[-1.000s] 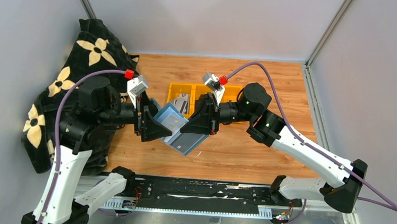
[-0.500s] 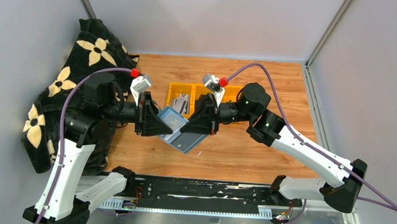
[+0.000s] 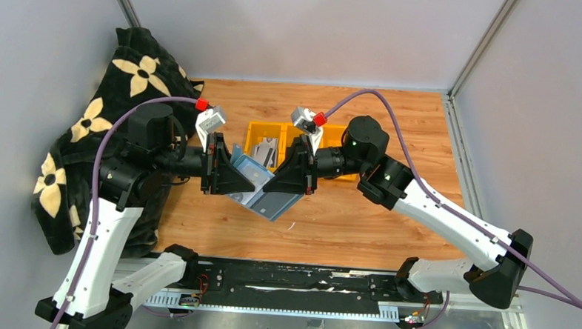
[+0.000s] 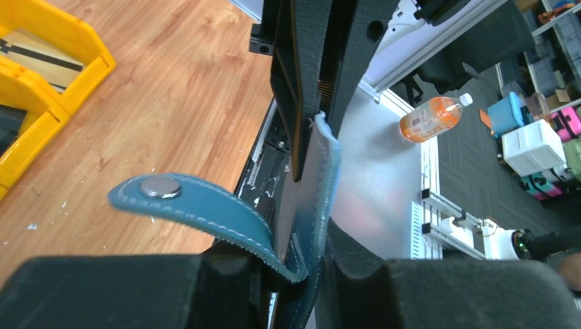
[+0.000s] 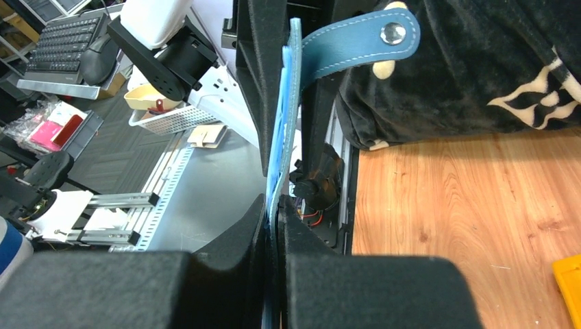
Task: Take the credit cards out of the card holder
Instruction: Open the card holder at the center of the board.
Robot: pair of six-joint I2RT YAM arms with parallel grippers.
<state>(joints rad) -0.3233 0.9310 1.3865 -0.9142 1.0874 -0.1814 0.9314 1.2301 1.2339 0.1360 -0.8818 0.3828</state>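
Observation:
The teal-blue card holder (image 3: 260,191) hangs open above the table between my two grippers. A silvery-grey credit card (image 3: 252,179) shows in its upper half and a dark card (image 3: 276,203) in its lower half. My left gripper (image 3: 235,183) is closing on the holder's left side, and the left wrist view shows the holder's edge (image 4: 330,179), a grey card face (image 4: 305,188) and the strap tab with its round snap (image 4: 162,186) at the left gripper (image 4: 308,264). My right gripper (image 3: 283,185) is shut on the right side, and the right gripper (image 5: 277,223) pinches the pale-blue flap (image 5: 283,123).
Two yellow bins (image 3: 254,130) sit on the wooden table just behind the holder, and one holds grey flat items (image 3: 268,150). A black blanket with pale flowers (image 3: 105,119) covers the left side. Grey walls enclose the table on three sides.
My left gripper has nearly shut on the holder's left side. The left arm has shifted slightly right, and the holder has barely moved. The right gripper has kept its grip.

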